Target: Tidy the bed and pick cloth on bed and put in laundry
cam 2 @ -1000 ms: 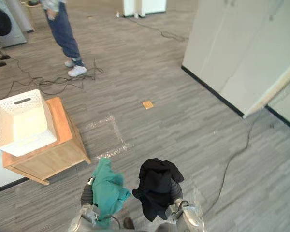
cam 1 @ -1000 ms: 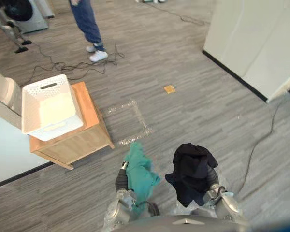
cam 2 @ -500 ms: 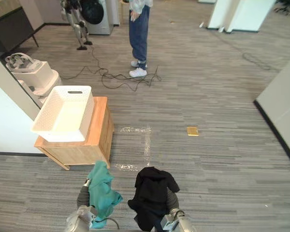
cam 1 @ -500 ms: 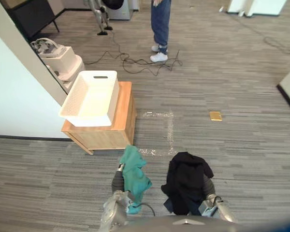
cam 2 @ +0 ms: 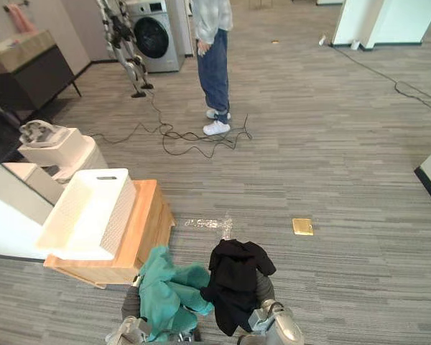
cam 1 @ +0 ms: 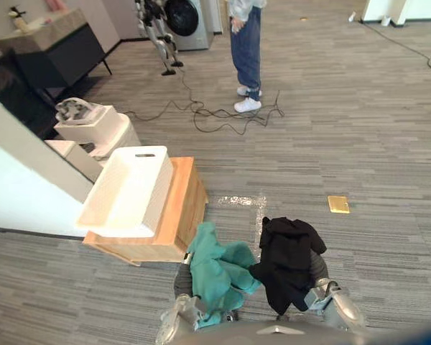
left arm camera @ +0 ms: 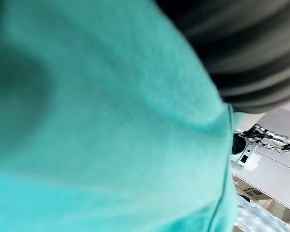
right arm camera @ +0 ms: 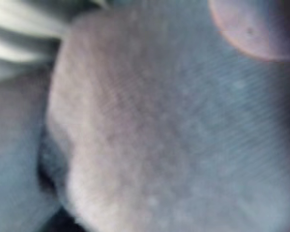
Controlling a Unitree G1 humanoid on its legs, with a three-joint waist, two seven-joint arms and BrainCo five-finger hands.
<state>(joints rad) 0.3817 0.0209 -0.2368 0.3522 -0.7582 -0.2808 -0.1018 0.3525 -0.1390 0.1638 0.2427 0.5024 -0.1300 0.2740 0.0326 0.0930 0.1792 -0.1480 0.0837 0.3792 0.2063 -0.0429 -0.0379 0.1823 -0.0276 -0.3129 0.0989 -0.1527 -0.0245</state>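
The fingers of both hands are buried in cloth, so I cannot tell whether they are spread, pressed together or pinching. The left hand point(cam 1: 181, 277) shows its dark ribbed cover at the near edge of the scene, with a crumpled teal cloth point(cam 1: 217, 269) draped over it. In the left wrist view the same teal fabric lies right against that cover. Just to the right, the right hand point(cam 1: 317, 267) carries a rumpled black cloth point(cam 1: 287, 259), heaped over it and hanging toward the near side. The two cloths touch where the teal one's right edge meets a lower fold of the black one. Both are held up above the grey wood-patterned floor point(cam 1: 373, 144).

To the left and a little farther off, a white perforated plastic laundry basket point(cam 1: 126, 190) sits on the top surface of a low light-wood cabinet point(cam 1: 183, 212). The teal cloth is near the cabinet's near right corner but apart from the basket.

Just beyond the cloths a square outline of clear tape point(cam 1: 250, 205) is stuck to the floor, with a small yellow square tile point(cam 1: 338, 204) to its right. Farther left stands a white boxy appliance point(cam 1: 93, 131), and past it a dark low cabinet point(cam 1: 57, 47). Black cables point(cam 1: 215, 118) trail across the far floor to a person in blue jeans and white shoes point(cam 1: 246, 43). A front-loading washing machine point(cam 1: 188, 18) stands left of the person.
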